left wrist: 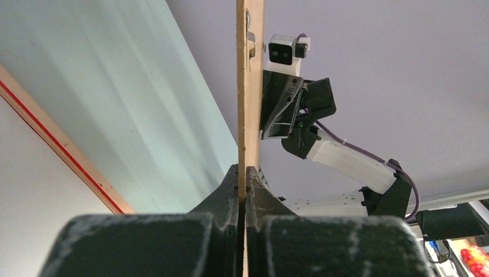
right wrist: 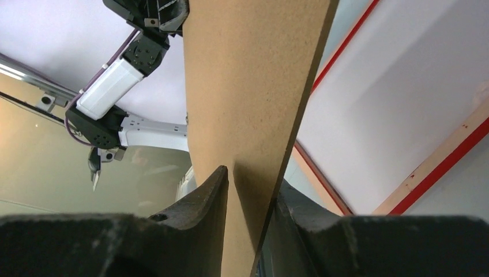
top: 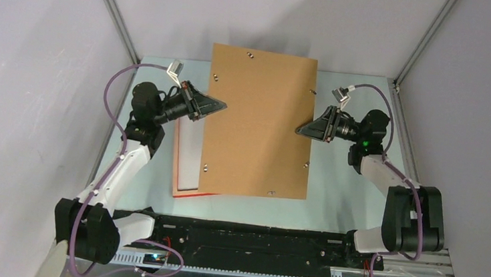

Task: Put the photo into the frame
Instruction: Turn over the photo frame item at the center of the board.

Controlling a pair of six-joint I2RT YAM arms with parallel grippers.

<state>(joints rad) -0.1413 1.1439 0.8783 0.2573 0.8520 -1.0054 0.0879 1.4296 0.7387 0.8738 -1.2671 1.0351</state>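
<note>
Beneath the brown board [top: 257, 123] lies the frame [top: 178, 163] (red-edged, pale wood).

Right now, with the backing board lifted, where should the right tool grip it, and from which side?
The middle of its right edge, approached from the right with a jaw on each face. The backing board is a thin flat sheet, and the left tool clamps the opposite edge, so the right tool balances it.
</note>
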